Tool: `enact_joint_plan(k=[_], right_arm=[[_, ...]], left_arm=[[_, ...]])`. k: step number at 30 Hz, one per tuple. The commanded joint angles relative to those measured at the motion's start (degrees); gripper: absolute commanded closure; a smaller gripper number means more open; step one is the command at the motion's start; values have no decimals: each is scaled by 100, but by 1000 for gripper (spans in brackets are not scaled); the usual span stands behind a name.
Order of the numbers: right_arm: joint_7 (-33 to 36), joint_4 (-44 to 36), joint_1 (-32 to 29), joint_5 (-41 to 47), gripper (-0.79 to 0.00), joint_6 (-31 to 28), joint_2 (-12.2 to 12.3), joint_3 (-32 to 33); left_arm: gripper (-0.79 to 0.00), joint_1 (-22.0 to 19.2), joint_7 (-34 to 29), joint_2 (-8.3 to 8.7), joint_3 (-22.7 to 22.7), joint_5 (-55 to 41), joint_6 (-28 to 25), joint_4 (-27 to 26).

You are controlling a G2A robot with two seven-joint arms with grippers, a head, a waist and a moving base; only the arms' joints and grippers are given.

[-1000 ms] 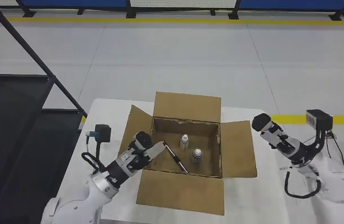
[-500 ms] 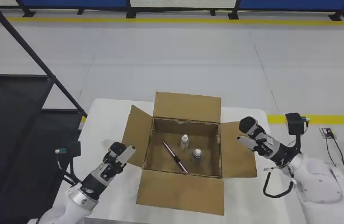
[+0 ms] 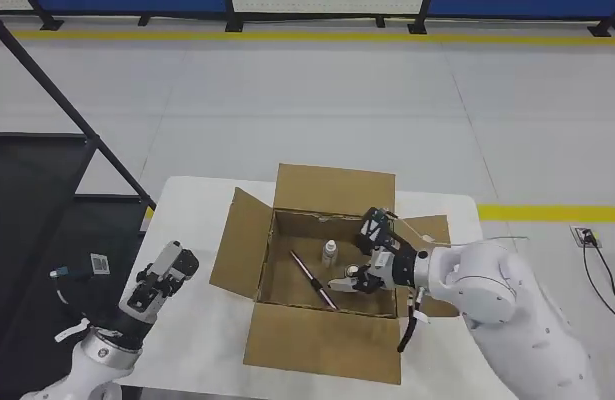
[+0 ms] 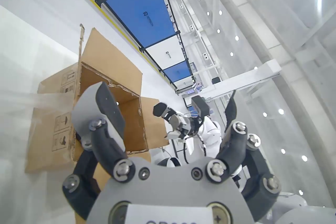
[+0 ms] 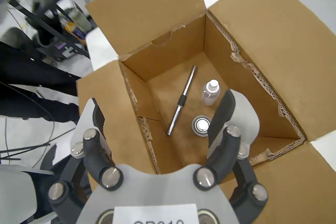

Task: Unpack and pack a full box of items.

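Cardboard box (image 3: 322,345) stands open, flaps splayed, leaving contents reachable from above. On its floor: metal rod (image 5: 182,100), small white bottle (image 5: 210,92), can (image 5: 201,125). My right pincer (image 5: 161,104) hangs spread and empty over the box's mouth, probably lining up on the can. My left pincer (image 3: 167,268), likewise spread and empty, sits well outside the box. Obstacles: box walls; bottle near can.

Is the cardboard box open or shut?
Open. The box has all four flaps spread outward, and the rod, small bottle and can on its floor are plainly visible.
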Motion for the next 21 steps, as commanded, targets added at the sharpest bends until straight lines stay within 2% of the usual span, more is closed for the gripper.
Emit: enact_joint_plan(k=[1, 9, 12, 16, 18, 21], right_arm=[[48, 371, 389, -177, -785, 251, -100, -484], [33, 2174, 1825, -649, -785, 1151, -698, -2030], [34, 2925, 2222, -562, -785, 1299, -948, -2413], [-55, 3640, 2492, -314, -785, 1218, -1182, -2668], [-170, 4042, 2608, -170, -643, 1114, -1308, -2768], [-286, 4489, 2718, -61, -545, 1018, -1454, -2885]], left_arm=[[-785, 66, -26, 7, -69, -213, -41, 29], [-785, 187, -95, 23, -152, -385, -152, 24], [-785, 187, -95, 23, -152, -385, -152, 24], [-785, 187, -95, 23, -152, -385, -152, 24], [-785, 187, -95, 23, -152, -385, -152, 24], [-785, 187, -95, 23, -152, -385, -152, 24]])
